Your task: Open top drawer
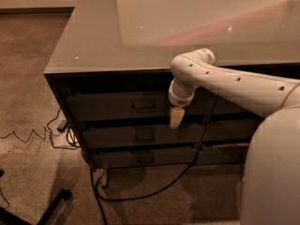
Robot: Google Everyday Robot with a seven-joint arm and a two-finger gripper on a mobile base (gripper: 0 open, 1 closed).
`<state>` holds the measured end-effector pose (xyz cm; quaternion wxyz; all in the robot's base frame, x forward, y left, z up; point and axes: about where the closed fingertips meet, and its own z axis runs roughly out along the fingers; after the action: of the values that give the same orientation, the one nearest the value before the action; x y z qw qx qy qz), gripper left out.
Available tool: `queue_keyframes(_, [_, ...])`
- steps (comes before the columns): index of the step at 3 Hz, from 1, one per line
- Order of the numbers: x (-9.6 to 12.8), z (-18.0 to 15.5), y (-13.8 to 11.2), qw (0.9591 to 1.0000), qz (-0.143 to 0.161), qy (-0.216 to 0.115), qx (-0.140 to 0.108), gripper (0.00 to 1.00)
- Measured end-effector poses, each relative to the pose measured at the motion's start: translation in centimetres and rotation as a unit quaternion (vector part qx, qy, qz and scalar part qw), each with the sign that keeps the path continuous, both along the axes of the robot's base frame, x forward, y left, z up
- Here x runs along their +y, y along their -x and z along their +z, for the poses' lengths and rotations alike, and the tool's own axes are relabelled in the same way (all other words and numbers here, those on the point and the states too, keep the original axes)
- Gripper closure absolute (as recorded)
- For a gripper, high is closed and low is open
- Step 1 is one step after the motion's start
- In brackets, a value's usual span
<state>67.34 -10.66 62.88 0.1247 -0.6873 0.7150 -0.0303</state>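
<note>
Progress is nil, I judge: the wide dark-grey top drawer (112, 108) sits shut, the cream pincer (176, 117) hangs beside its small rectangular handle (144, 106), and I cannot tell the pincer's state.

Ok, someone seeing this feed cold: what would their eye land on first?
The big white arm reaching in from the right across the dark cabinet, with its tan gripper hanging at the lower edge of the top drawer, right of the small centre handle. That drawer looks shut. Next come the glossy grey countertop above and the black cables trailing on the carpet below.
</note>
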Motion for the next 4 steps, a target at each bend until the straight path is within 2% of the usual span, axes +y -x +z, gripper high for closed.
queue_keyframes(1, [2.00,-1.52,0.46,0.9994,0.027,0.016,0.015,0.41])
queue_keyframes(3, [1.91,-1.32,0.44,0.9994,0.027,0.016,0.015,0.88])
queue_keyframes(4, [1.92,-1.31,0.43,0.9994,0.027,0.016,0.015,1.00])
